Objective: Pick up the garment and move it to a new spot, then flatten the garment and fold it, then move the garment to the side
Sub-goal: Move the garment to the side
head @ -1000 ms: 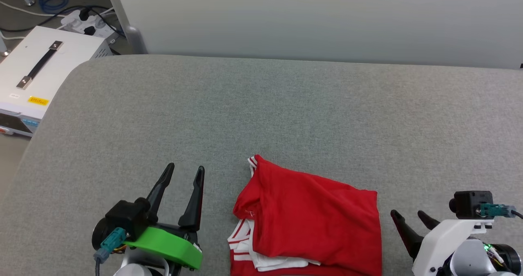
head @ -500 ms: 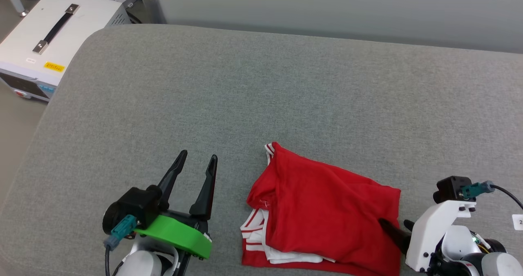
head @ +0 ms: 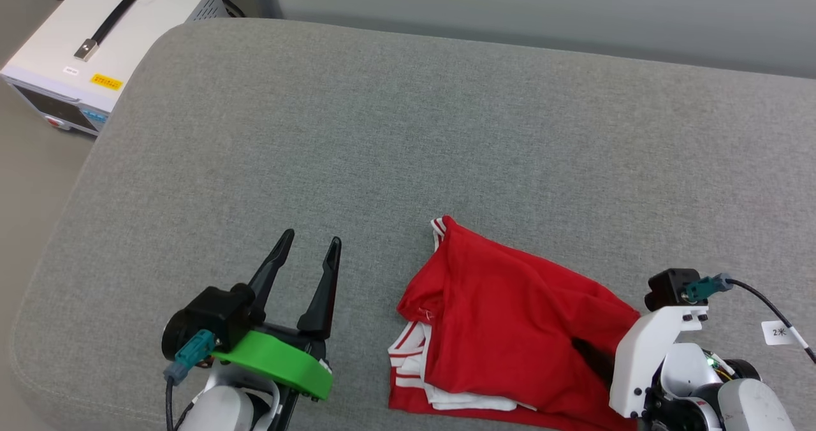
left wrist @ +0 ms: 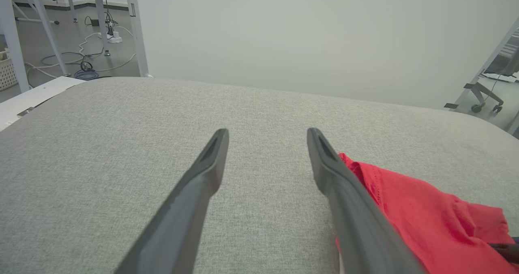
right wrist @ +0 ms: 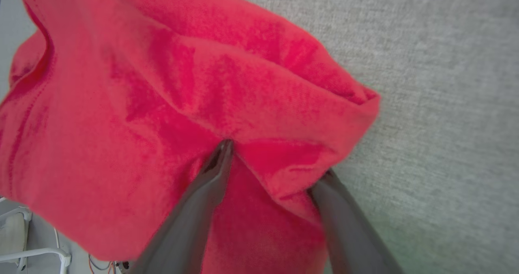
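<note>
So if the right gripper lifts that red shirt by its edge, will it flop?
Probably floppy: the garment lies in soft folds and bunches inside the right gripper. Likely light, since the cloth looks thin. Lifted by one edge, its layers would probably fall open.

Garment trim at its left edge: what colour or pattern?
The trim is white with red stripes; the garment itself is red. Head view shows it best.
</note>
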Motion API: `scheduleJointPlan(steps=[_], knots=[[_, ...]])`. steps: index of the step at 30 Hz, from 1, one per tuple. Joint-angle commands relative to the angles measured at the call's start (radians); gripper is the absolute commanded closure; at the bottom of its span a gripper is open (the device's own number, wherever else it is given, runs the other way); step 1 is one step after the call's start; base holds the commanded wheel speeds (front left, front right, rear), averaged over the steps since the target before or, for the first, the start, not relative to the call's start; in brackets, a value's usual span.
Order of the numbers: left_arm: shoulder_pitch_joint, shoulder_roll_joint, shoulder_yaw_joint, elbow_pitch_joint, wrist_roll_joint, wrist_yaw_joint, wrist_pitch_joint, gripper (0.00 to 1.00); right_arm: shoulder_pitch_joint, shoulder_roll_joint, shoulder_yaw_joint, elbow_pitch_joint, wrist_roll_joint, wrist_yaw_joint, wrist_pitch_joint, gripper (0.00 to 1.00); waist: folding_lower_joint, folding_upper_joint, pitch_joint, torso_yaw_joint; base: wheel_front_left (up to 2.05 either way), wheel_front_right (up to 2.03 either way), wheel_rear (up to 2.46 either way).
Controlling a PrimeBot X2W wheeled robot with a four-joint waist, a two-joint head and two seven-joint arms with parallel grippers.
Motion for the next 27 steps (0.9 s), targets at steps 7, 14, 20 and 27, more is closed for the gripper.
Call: scheduleJointPlan(steps=[7,14,20,27], knots=[[-0.01,0.005,-0.005,0.011,0.002,-0.003,-0.006,0.0,-0.009,0.006,0.024,0.051,-0.052,0.001,-0.024,1.0,0.0,0.0,-0.036,-0.004,0.0,0.0,0.0],[0.014,0.012,-0.01,0.001,0.02,-0.003,-0.006,0.0,-0.019,-0.094,0.077,-0.045,-0.096,0.001,-0.016,1.0,0.0,0.0,-0.07,-0.042,0.0,0.0,0.0],[0.025,0.004,-0.037,-0.016,0.029,-0.003,-0.006,0.0,-0.033,-0.259,0.136,-0.174,-0.109,0.001,0.053,1.0,0.0,0.0,-0.073,-0.107,0.0,0.0,0.0],[-0.007,-0.002,-0.116,-0.025,0.044,-0.003,-0.006,0.0,-0.072,-0.456,0.199,-0.255,-0.08,0.001,0.122,1.0,0.0,0.0,-0.03,-0.203,0.0,0.0,0.0]])
